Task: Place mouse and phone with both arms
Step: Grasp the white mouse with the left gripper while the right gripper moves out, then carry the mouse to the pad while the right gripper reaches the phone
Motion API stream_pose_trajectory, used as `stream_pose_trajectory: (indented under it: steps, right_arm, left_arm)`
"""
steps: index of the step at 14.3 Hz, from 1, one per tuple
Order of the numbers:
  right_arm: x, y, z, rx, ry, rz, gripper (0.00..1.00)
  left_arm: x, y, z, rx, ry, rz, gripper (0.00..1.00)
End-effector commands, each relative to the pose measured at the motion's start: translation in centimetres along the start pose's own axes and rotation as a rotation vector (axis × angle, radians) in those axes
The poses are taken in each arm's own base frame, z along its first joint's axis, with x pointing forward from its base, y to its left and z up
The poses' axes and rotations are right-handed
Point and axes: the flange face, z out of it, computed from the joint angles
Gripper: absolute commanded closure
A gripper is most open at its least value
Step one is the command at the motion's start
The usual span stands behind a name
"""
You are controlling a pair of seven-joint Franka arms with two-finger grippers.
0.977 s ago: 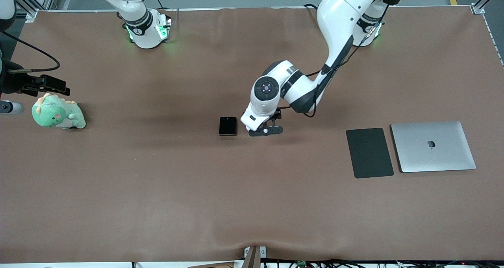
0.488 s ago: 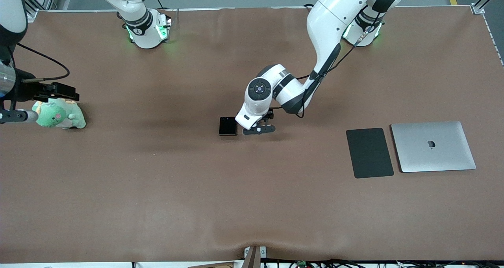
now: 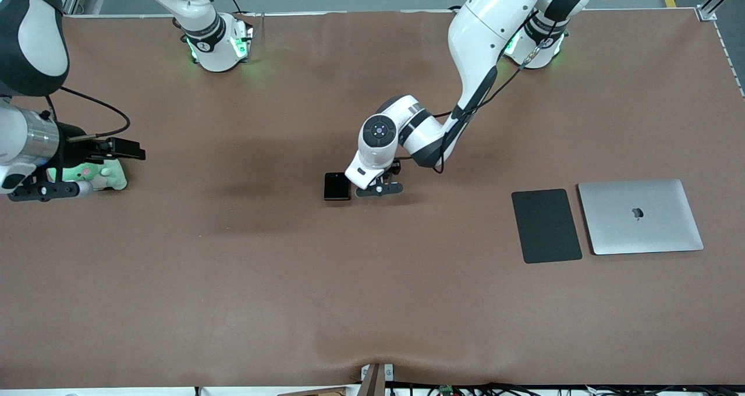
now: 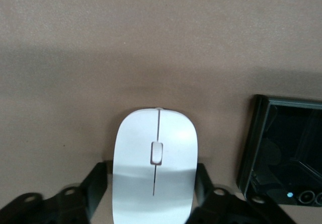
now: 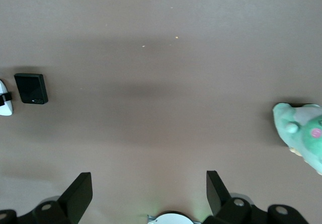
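The phone (image 3: 337, 186) serves as the reference landmark. It lies flat on the brown bench (image 3: 372, 303), right beside the left gripper.

**Left gripper (image 3: 379, 189).** It sits low over the bench, just beside the phone toward the left arm's end. In the left wrist view its jaws are closing around the mouse (image 4: 155, 163), one finger (image 4: 90, 191) at each long flank. In the front view the mouse is hidden beneath the wrist.

**Right gripper (image 3: 41, 191).** It hangs well away from the phone at the right arm's end, over bare bench. Its jaws are released and hold nothing; the right wrist view shows bare bench between them.

**Hazards.**
1. Contact with the phone. In the left wrist view the gap between the mouse and the phone's edge (image 4: 251, 148) is narrow. Any sideways drift during lowering or release could nudge the phone or rest the mouse against it.
2. Finger strike. Opening the jaws widens the gripper toward the phone; the finger on that side could push it.
3. Slip. The mouse's flanks look smooth and curved, so a light grip may let it tilt or drop early.
4. Right arm descent. Lowering from its present position would likely meet bare bench rather than the phone.

The dark pad (image 3: 546, 225) and laptop (image 3: 640, 216) lie well apart from the phone, toward the left arm's end.
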Motion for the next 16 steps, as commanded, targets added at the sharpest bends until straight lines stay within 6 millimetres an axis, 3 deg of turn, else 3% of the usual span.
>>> stream_pose_trajectory:
  steps: [1, 3, 5, 10, 14, 16]
  right_arm:
    - [1.3, -1.0, 1.6, 0.023, -0.005, -0.010, 0.00]
    - [1.8, -2.6, 2.2, 0.016, 0.010, -0.022, 0.00]
    - [2.8, -4.5, 3.5, 0.050, 0.004, 0.035, 0.00]
    - [3.2, -10.0, 6.2, 0.038, -0.016, 0.074, 0.00]
    - [3.1, -14.4, 8.8, 0.019, -0.002, 0.099, 0.00]
    - [2.8, -17.3, 10.9, 0.008, 0.010, 0.122, 0.00]
  left_arm:
    - [0.2, 0.1, -0.3, 0.003, 0.027, -0.022, 0.38]
    - [0.6, -0.4, -0.5, 0.007, 0.026, -0.028, 0.46]
    - [1.2, -0.8, -1.7, 0.006, 0.035, -0.035, 0.46]
    - [5.8, -4.2, -6.5, 0.021, 0.078, -0.067, 0.45]
    - [9.9, -8.3, -10.5, 0.015, 0.102, -0.047, 0.45]
    - [12.3, -11.6, -12.5, 0.039, 0.088, -0.032, 0.45]
